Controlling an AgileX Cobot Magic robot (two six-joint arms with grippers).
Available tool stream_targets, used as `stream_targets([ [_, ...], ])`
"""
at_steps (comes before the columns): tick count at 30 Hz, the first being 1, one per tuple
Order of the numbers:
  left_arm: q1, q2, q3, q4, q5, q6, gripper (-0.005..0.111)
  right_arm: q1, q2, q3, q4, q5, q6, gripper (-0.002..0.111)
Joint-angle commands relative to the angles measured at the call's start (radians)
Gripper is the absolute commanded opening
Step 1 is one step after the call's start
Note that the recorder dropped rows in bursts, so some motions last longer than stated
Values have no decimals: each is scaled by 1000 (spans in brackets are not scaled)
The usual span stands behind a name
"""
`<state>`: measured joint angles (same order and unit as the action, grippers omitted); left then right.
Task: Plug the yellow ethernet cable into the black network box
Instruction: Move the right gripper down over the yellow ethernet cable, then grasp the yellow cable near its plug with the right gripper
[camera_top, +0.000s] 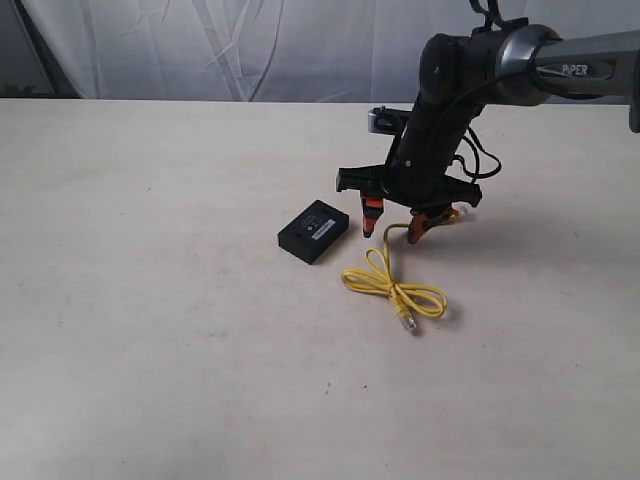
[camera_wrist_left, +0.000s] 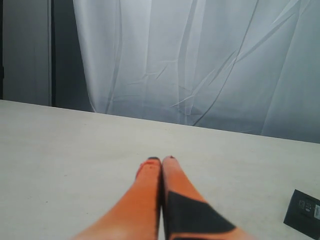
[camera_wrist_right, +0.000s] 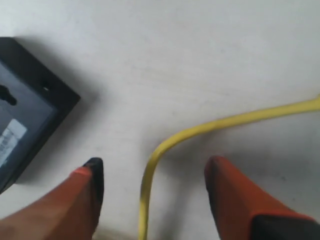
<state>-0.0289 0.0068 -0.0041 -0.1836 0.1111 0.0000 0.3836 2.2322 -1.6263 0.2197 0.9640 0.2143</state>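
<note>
The yellow ethernet cable (camera_top: 385, 283) lies on the table in a loose loop-knot, with one clear plug (camera_top: 407, 325) toward the front. Its other end runs up under my right gripper (camera_top: 392, 234). That gripper hangs low over the table with its orange fingers wide open. A stretch of the cable (camera_wrist_right: 210, 126) passes between them, untouched by either. The black network box (camera_top: 314, 230) lies flat just left of this gripper and fills a corner of the right wrist view (camera_wrist_right: 25, 115). My left gripper (camera_wrist_left: 161, 159) is shut on nothing, away from the box (camera_wrist_left: 305, 212), and out of the exterior view.
The pale table (camera_top: 150, 330) stretches wide around the box and cable. A white curtain (camera_top: 250, 45) hangs behind its far edge. The right arm (camera_top: 520, 65) reaches in from the upper right.
</note>
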Motion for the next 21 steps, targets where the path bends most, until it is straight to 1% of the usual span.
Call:
stream_targets([
  [1,2,-7,4,1,4,0,0,1,16,-5,-9,-3,-1,58],
  [2,2,-7,4,1,4,0,0,1,16,-5,-12,-3,-1,57],
  [4,2,-7,4,1,4,0,0,1,16,-5,-17,-3,-1,48],
  [8,2,-7,4,2,4,0,0,3,24,-5,-27,-7,-10,25],
  [11,2,-7,4,2,4,0,0,9,26,-5,-35,-7,-40,1],
  [16,2,-7,4,2,4,0,0,9,4,-5,-43,26,-72,-1],
  [19,2,-7,4,2,4,0,0,9,-23,-5,-108,80,-88,-1],
  [21,2,-7,4,2,4,0,0,9,-50,-5,-149,115,-151,-1],
])
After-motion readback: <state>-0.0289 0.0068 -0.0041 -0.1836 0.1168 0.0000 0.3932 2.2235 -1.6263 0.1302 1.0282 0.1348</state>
